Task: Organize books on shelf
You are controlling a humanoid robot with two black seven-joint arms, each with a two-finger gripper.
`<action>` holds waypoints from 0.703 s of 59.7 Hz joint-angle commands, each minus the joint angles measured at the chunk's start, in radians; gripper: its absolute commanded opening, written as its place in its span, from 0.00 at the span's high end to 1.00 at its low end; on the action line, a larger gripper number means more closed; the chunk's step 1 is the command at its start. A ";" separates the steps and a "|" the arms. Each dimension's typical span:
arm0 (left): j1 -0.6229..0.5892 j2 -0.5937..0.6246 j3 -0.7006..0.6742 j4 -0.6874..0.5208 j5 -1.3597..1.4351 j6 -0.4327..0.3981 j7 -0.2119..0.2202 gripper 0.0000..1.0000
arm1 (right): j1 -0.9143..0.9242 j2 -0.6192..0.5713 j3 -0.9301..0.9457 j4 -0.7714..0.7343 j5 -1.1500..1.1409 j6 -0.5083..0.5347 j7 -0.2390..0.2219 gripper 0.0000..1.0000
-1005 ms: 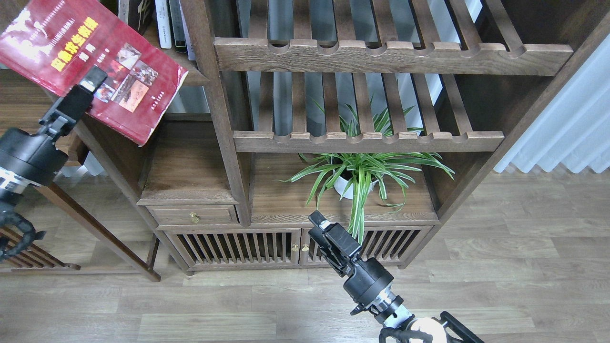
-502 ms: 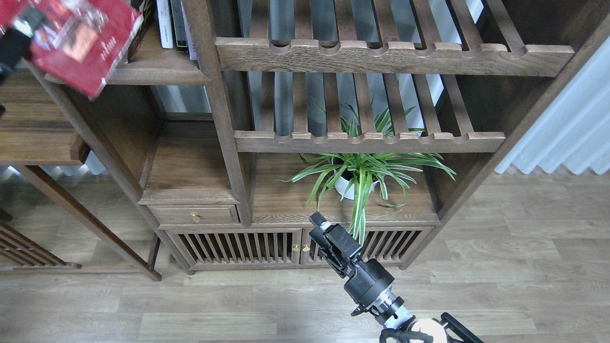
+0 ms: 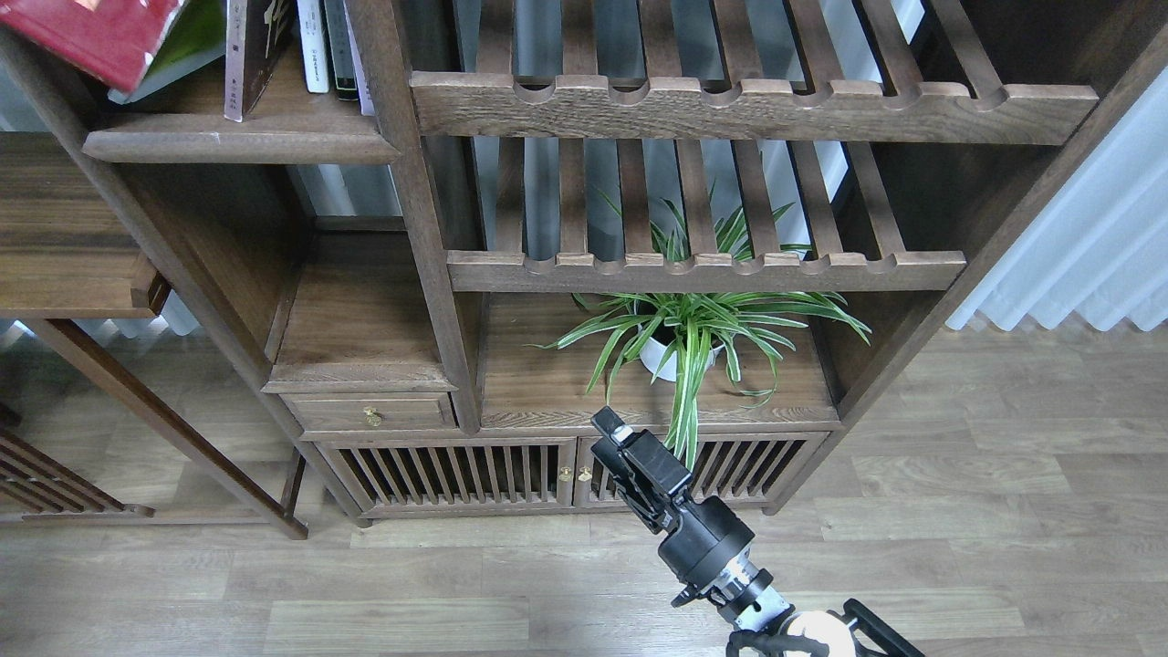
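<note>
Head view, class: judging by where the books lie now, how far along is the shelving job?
Nearly finished. Done: the maroon book stands upright on the shelf beside a few thin books. In hand: the red book leans tilted over the yellow-green book, its holder out of view. Left: standing those two upright. The right gripper holds nothing.

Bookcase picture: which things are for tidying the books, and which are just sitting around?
For the job:
- red paperback book, tilted at the top left
- yellow-green book under it
- dark maroon book, upright
- flat dark-brown wooden shelf

Just there:
- green spider plant in a white pot
- slatted wooden racks
- small drawer with a brass knob
</note>
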 commanded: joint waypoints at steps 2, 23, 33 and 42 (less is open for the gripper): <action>-0.003 0.011 -0.010 0.003 -0.028 0.000 -0.001 0.94 | 0.000 0.000 0.002 -0.001 0.000 0.000 0.000 0.17; -0.058 0.013 -0.036 0.087 -0.017 0.000 0.059 0.95 | 0.002 0.000 0.003 0.002 0.001 0.000 0.000 0.17; -0.128 -0.001 -0.040 0.156 0.037 0.000 0.065 0.96 | 0.007 0.000 0.017 0.002 0.000 0.000 0.000 0.17; -0.134 -0.012 -0.043 0.170 0.080 0.000 0.065 0.97 | 0.017 0.000 0.020 0.002 0.001 0.000 0.000 0.17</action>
